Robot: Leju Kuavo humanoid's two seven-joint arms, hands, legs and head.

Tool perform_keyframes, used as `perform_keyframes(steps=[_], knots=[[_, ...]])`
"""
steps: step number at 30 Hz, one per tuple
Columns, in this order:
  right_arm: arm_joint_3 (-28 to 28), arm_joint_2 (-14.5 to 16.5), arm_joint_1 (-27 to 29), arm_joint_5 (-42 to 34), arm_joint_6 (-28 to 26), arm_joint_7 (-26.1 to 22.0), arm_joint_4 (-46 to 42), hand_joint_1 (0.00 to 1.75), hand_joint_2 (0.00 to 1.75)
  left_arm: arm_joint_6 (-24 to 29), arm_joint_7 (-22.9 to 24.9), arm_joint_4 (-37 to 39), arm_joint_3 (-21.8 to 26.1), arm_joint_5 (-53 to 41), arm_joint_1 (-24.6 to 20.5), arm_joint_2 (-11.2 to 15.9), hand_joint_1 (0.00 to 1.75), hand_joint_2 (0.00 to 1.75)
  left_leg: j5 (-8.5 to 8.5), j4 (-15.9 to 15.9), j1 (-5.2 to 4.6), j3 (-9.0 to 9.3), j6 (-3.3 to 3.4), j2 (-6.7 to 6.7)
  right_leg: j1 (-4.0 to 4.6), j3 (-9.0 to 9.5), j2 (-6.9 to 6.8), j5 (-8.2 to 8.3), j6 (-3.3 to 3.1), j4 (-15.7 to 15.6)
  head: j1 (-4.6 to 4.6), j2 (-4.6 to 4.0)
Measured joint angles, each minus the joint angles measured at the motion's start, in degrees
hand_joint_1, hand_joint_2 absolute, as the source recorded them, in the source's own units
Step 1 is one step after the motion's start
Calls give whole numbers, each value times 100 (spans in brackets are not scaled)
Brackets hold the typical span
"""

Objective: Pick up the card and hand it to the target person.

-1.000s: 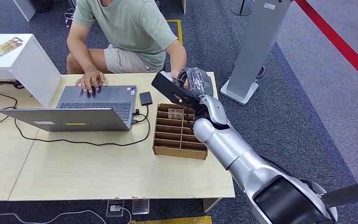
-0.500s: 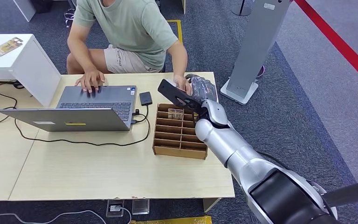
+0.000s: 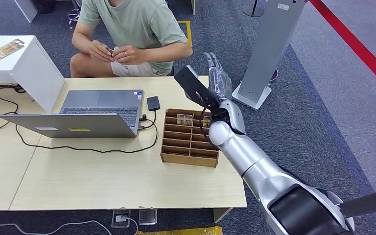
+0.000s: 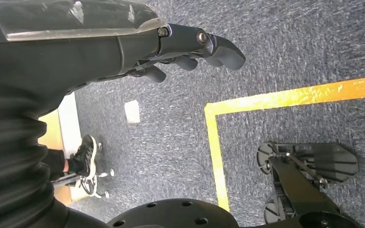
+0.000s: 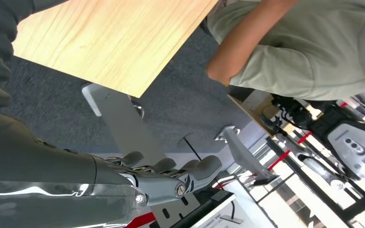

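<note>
The seated person in a green shirt holds a small card (image 3: 110, 49) between both hands in front of the chest, beyond the table's far edge. My right hand (image 3: 217, 77) is raised over the table's far right corner, its fingers (image 5: 171, 172) stretched straight and apart with nothing in them. It is well clear of the person's hands. A brown divided card box (image 3: 190, 137) lies just below that hand, with two cards (image 3: 184, 119) standing in its back row. My left hand (image 4: 190, 45) hangs over the carpet floor, fingers loosely bent, holding nothing.
An open laptop (image 3: 85, 113) with a black cable sits at the table's left, a small black device (image 3: 152, 103) beside it. A white cabinet (image 3: 17, 61) stands at far left, a grey kiosk post (image 3: 267, 49) right of the table (image 3: 103, 181).
The person took the card from my right hand and drew both hands back to the chest. My right hand spread its fingers and shifted slightly right and up.
</note>
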Motion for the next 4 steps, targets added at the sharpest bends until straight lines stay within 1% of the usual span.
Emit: perform_keyframes(steps=[3,4], knots=[[-95,-301,473,-485,258,-18,-997,0,175,27,25,0,11,79,9,-1,0,175,-1,1,0,1,0,0,0,1,1,0,0,-2,4,0],[-107,-349,555,-585,314,-35,-1149,0,175,34,28,0,13,90,10,-1,0,175,-1,1,0,1,0,0,0,1,1,0,0,-2,3,0]])
